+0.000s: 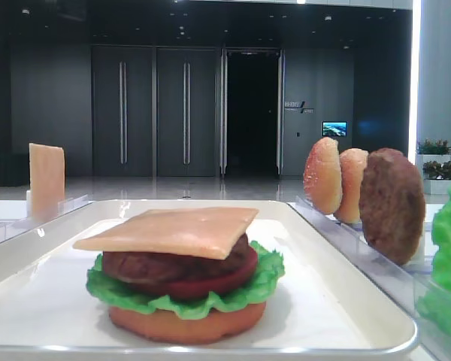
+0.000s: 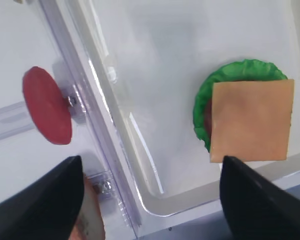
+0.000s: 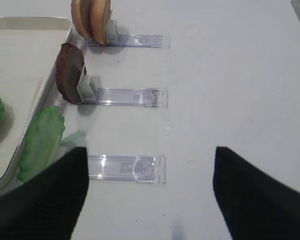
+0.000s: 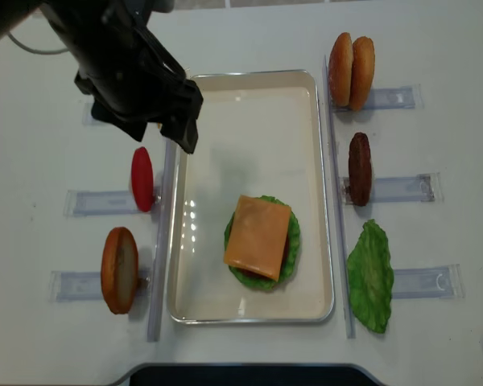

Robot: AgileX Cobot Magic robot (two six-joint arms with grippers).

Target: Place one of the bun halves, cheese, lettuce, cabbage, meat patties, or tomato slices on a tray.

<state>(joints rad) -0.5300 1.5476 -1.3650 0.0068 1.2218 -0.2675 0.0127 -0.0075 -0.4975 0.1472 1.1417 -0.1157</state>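
orange cheese atop stacked burger, away from wide-open, empty left fingers

The tray looks like white plastic or enamelled metal, I cannot tell which, with a glossy floor that throws highlights near its left rim. The cheese on the stack is smooth and matt, with a faint waxy sheen. The lettuce under it is ruffled, soft-looking plastic, slightly shiny. The meat patty standing beyond the tray's right rim has a grainy, mottled, dull surface; the bun halves beside it are speckled and rough on the dome. The racks are clear glossy plastic. The tabletop is plain white and matt. The tomato slice is smooth and dull red.
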